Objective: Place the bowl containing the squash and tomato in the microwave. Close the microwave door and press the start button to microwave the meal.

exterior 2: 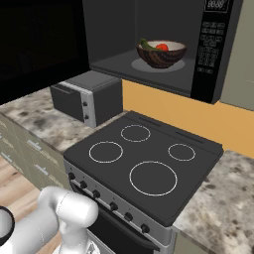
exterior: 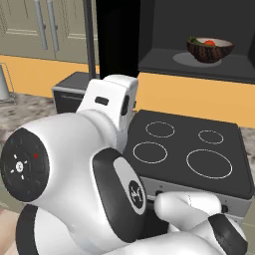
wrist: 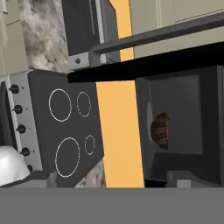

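Note:
The dark brown bowl sits inside the open black microwave. In the bowl lie the red tomato and the green squash. The hand view is rolled sideways: there the bowl shows on edge in the microwave's cavity. The microwave door stands swung open, its grey bar handle crossing the top of the hand view. My gripper is open and holds nothing. It is close to the door but well back from the bowl.
A black four-ring stove lies below the microwave, with knobs along its front. A grey toaster oven stands on the speckled counter to the stove's left. My white arm rises in front of the stove.

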